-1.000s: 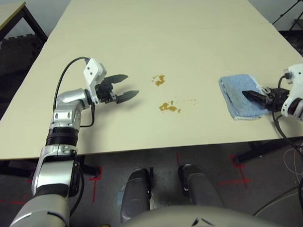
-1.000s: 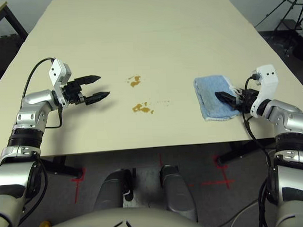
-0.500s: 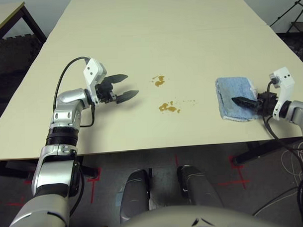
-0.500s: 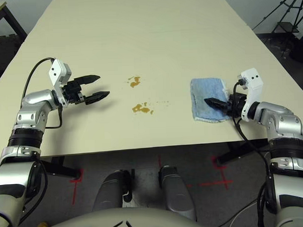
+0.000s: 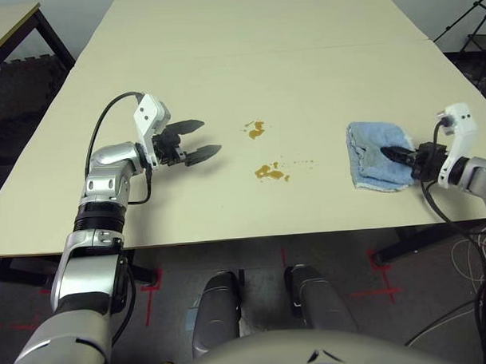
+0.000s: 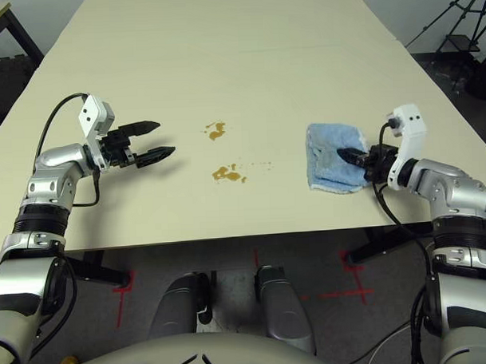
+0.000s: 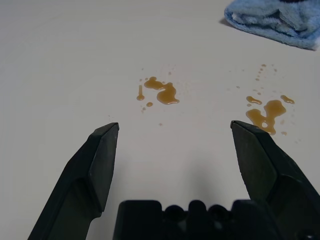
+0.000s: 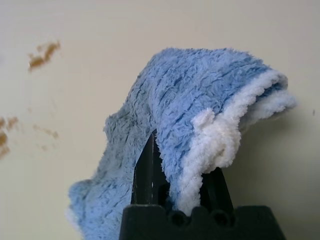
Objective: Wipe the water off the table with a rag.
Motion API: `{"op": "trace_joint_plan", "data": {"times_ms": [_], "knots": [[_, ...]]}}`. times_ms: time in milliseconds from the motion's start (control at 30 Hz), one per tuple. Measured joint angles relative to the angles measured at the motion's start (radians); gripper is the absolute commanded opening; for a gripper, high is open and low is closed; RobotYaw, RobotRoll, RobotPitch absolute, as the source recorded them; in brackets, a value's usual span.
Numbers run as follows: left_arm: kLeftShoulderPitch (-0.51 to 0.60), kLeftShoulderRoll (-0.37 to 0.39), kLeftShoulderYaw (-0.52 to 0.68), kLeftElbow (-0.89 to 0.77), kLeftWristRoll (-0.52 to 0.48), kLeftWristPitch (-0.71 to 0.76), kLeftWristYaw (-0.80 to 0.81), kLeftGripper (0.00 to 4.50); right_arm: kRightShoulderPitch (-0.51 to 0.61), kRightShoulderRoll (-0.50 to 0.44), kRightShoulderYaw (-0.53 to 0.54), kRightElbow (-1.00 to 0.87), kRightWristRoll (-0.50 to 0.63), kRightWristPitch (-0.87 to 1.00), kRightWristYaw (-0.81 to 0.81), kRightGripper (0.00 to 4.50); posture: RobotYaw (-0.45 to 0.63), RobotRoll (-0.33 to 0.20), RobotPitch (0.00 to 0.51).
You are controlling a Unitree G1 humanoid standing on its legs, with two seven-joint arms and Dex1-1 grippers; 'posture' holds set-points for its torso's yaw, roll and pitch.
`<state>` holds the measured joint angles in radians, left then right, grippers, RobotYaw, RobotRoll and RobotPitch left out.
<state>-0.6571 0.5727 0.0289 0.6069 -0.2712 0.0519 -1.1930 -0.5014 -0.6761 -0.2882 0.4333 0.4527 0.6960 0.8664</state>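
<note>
Gripping a light blue terry-cloth rag with white edging: right end effector, two black fingers closed on a bunched fold of it. White edging is pinched up in a lump between the fingers; the rest spreads out from the grip, folded and rumpled. Rag is at the large pale cream flat-topped counter, near its robot-side edge. Can't tell how much of its underside touches the surface.

Water: two small orange-brown liquid splotches, both left of the rag, apart from it. One is about level with the rag's middle, the other slightly farther from the robot, near the rag's far edge line. Fine droplets lie between the nearer splotch and the rag. Both splotches are unevenly shaped, with small separate spots around them.

Left end effector, also two black fingers: spread wide, nothing between them. It sits well left of the rag, past the splotches, tips pointing toward the rag's side.

Right silver forearm comes in from the rag's right. Left silver forearm is far left of the rag. Faint seam line crosses the counter beyond the rag. Black tripod stands beyond the counter, far right of the rag.
</note>
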Motion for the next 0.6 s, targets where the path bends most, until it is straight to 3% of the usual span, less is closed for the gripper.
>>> {"op": "trace_joint_plan", "data": {"times_ms": [333, 600], "knots": [[0.013, 0.036, 0.004, -0.004, -0.004, 0.011, -0.045, 4.50, -0.054, 0.097, -0.002, -0.146, 0.075, 0.133, -0.125, 0.06, -0.12, 0.000, 0.114], [0.036, 0.044, 0.010, -0.010, -0.005, 0.023, -0.056, 4.50, 0.017, 0.151, 0.043, -0.274, 0.099, 0.240, -0.171, 0.06, -0.12, 0.000, 0.115]]}}
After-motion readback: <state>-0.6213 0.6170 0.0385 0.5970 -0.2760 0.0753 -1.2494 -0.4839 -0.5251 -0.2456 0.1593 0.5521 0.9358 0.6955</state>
